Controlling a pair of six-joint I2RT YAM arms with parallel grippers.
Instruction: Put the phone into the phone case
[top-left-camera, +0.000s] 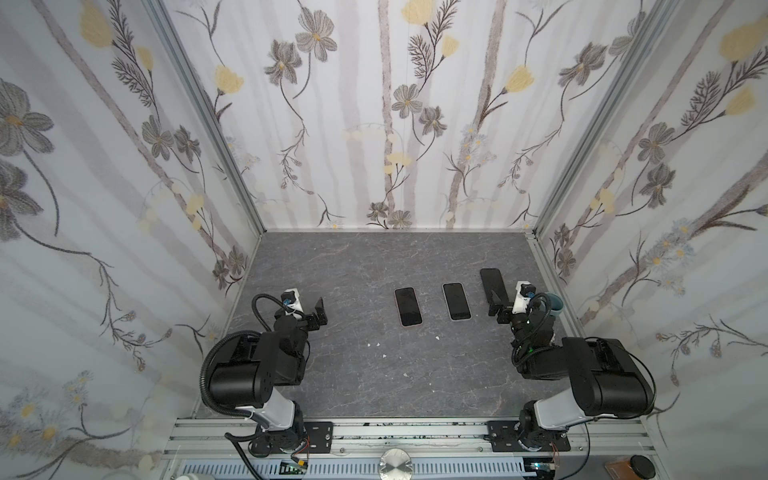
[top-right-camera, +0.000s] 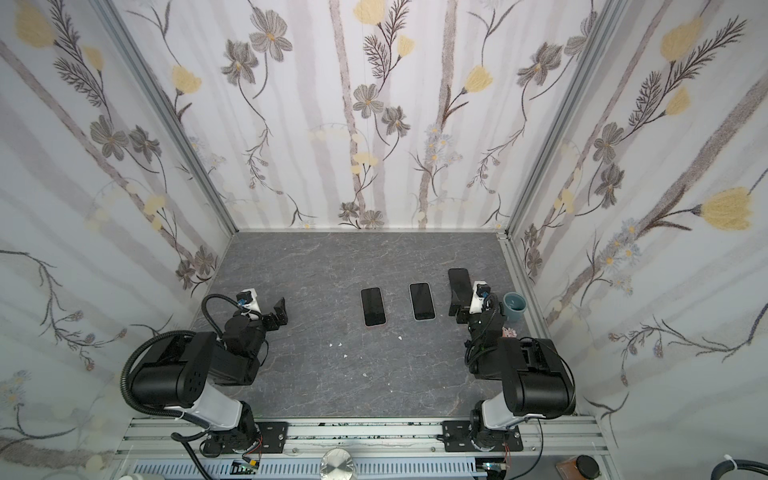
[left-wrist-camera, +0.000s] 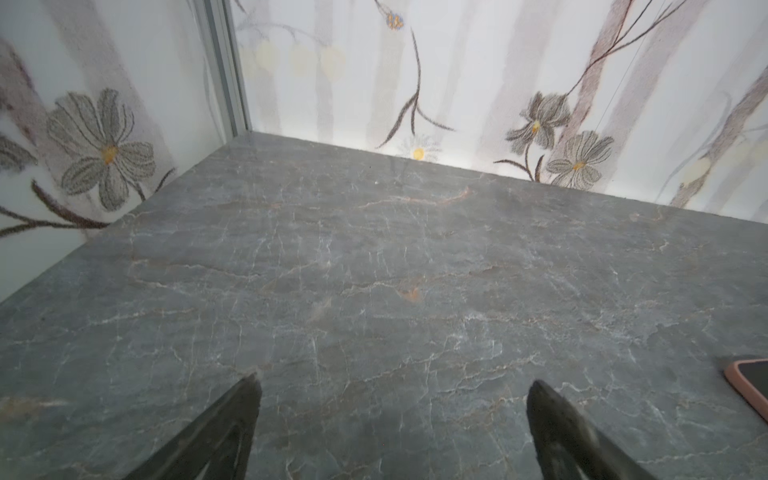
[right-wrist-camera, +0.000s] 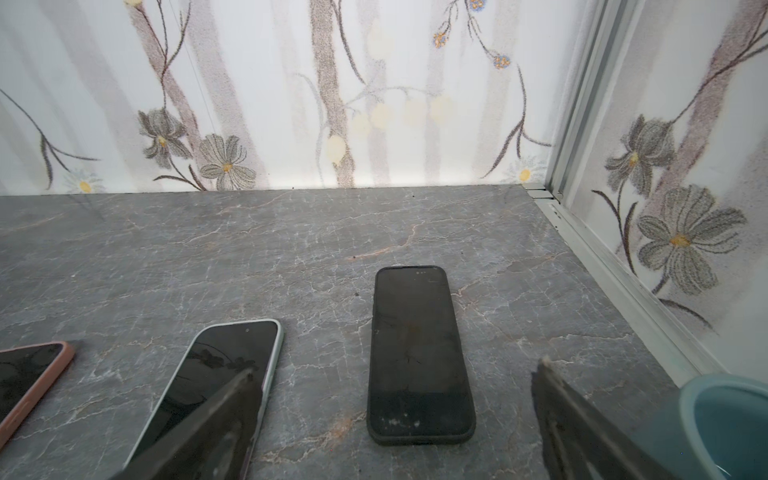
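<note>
Both end effectors are standing spread as wide as they go and are holding nothing. The left end effector (top-left-camera: 319, 311) is hovering over bare tabletop (top-left-camera: 374, 266) toward the left edge. Only a corner of the pink-rimmed phone (left-wrist-camera: 752, 384) is showing in its wrist view. The right end effector (right-wrist-camera: 395, 368) is hanging near the right edge, with the near end of the black slab (right-wrist-camera: 419, 357) lying between its fingers and not visibly touched. A teal cup (right-wrist-camera: 727, 424) is sitting just beside one finger.

Three flat devices are lying face up in a row across the middle of the tabletop, apart from one another: the pink-rimmed phone, a pale-rimmed phone (top-left-camera: 456, 301), and the black slab closest to the right edge. I cannot tell which is the bare phone and which the empty case.

Judging by looks, a phone is going to handle as stiff, thin and fairly heavy. Its glass is likely slick, and it is lying flush, so it is offering the fingers little edge. Pinching across the two long sides near the middle is looking safest. A case rim is probably going to flex, so it is likely needing bracing while the phone is being pressed in.
</note>
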